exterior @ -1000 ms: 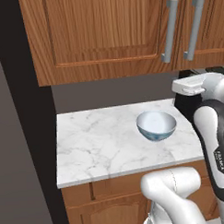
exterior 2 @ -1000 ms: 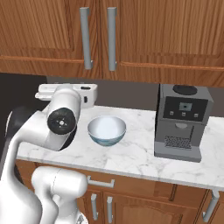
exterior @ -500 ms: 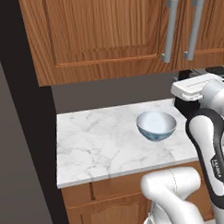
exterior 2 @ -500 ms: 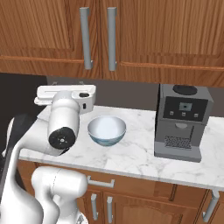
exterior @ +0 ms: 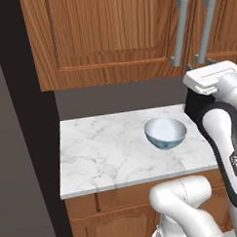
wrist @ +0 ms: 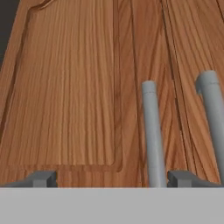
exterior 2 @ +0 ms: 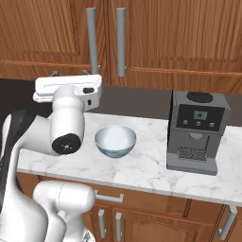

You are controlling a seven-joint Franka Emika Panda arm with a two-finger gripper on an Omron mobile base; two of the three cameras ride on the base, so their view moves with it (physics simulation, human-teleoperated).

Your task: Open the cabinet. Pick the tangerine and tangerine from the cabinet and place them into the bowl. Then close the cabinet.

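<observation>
Raised since a second ago, end effector (wrist: 111, 178) now faces reddish-brown wooden wall cabinet (wrist: 65, 87), jaws wide, empty, near grey bar handle (wrist: 153, 135). Blue-patterned ceramic bowl (exterior: 165, 133) on marble bench (exterior: 102, 155).

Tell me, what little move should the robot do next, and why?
Probably ease the open gripper forward and a little sideways so its fingertips straddle the nearer grey handle. The cabinet doors look shut, the bowl is empty, and the handle sits off to one side of the gap, near one fingertip.

Grained wood cabinet (exterior: 107, 38) (matt grey handles (wrist: 153, 135)), veined marble counter (exterior: 107, 150)
</observation>
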